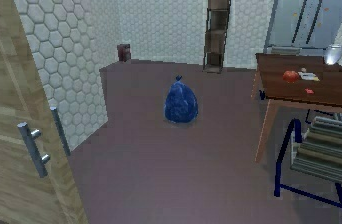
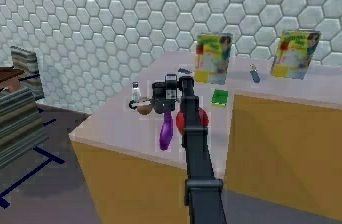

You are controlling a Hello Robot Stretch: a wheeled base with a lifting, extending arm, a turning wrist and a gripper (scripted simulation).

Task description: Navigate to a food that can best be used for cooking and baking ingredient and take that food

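Note:
My arm (image 2: pixel 201 165) rises over a pale countertop (image 2: pixel 109 130) in the arm side view. The gripper (image 2: pixel 151 98) reaches left from its dark body. Just left of its fingers a small brown and white blob (image 2: pixel 137 101) rests on the counter. I cannot tell whether the gripper holds anything. A purple thing (image 2: pixel 167 131) and a red round thing (image 2: pixel 181 120) lie close beside the arm. On the same counter farther back lie a green thing (image 2: pixel 219 96) and a small blue thing (image 2: pixel 254 73). Two yellow-green boxes (image 2: pixel 212 57) (image 2: pixel 299 50) stand against the hexagon-tiled wall.
In the forward view a wooden door (image 1: pixel 14 130) stands near at the left. A blue bag (image 1: pixel 180 102) sits mid-floor. At the right a brown table (image 1: pixel 319 85) bears small things and a glass jug (image 1: pixel 333 54), with a striped chair (image 1: pixel 329 150) beside it.

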